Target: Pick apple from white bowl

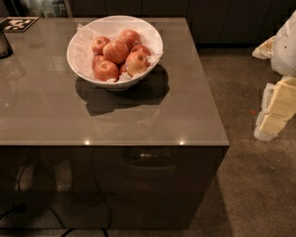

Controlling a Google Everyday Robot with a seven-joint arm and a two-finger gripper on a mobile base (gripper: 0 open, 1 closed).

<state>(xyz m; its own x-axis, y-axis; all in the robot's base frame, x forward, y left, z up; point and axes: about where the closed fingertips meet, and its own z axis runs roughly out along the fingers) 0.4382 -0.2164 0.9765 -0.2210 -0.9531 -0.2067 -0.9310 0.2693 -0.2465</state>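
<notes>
The white bowl [83,65] stands on the far middle of a glossy brown table and is lined with crumpled white paper. Several red apples are piled in it. The apple [115,51], the largest, pinkish red, lies on top at the middle of the pile. Smaller, darker apples lie around it. My gripper [276,109], cream and white, hangs at the right edge of the view over the floor. It is well to the right of the table, far from the bowl, and nothing shows in it.
The table [138,115] has its front edge near me and its right edge beside brown floor [249,185]. A black-and-white marker tag [18,24] lies at the far left corner, next to a dark object [4,45]. Dark cabinets [185,11] run behind.
</notes>
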